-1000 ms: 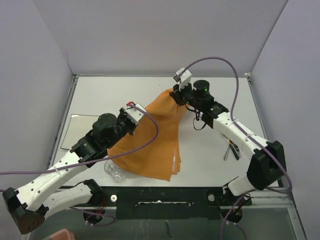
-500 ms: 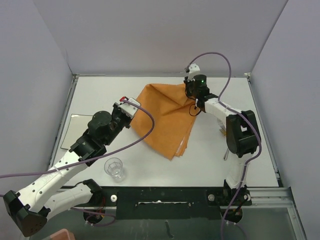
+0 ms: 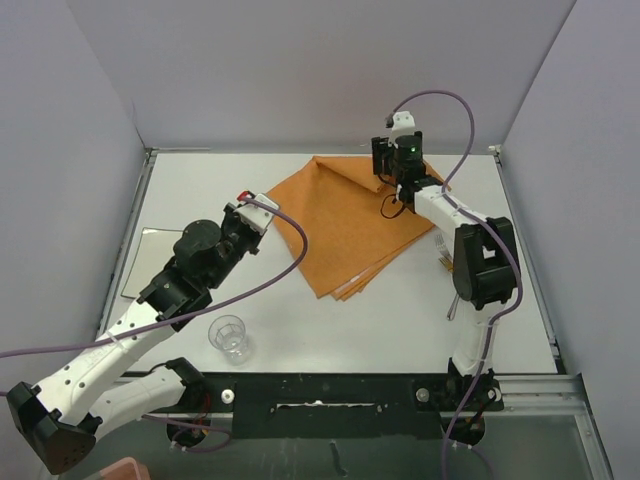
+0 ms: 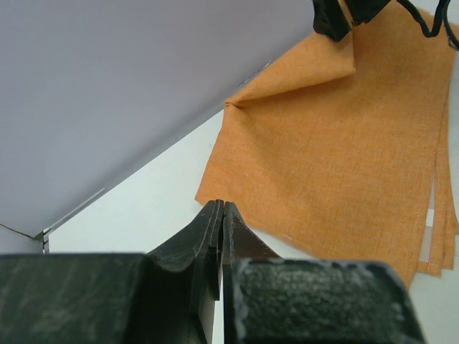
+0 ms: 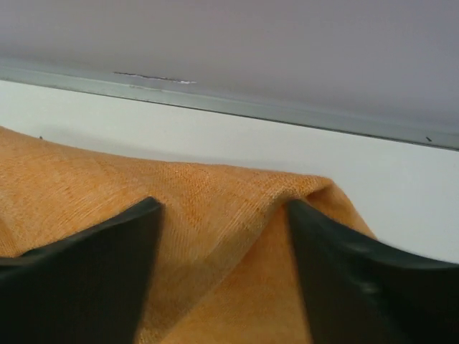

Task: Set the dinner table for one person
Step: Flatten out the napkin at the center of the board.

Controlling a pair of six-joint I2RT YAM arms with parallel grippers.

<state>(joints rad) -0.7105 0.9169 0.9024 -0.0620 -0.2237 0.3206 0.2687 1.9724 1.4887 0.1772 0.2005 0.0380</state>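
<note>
An orange folded cloth placemat lies spread on the pale dinner table, toward the far right. My right gripper hovers at its far right corner. In the right wrist view the right gripper is open, and a raised ridge of placemat sits between the parted fingers without being pinched. My left gripper is shut and empty just off the placemat's left corner. The left wrist view shows the left gripper pressed together, with the placemat beyond it.
A clear glass stands near the front left, close to the left arm. A flat square plate lies at the left edge. Dark cutlery lies at the right, partly behind the right arm. Walls enclose the back and both sides.
The right arm has carried the placemat to the far right and laid it flatter. Its jaws have parted from the cloth. The left gripper stays shut, almost in place.
</note>
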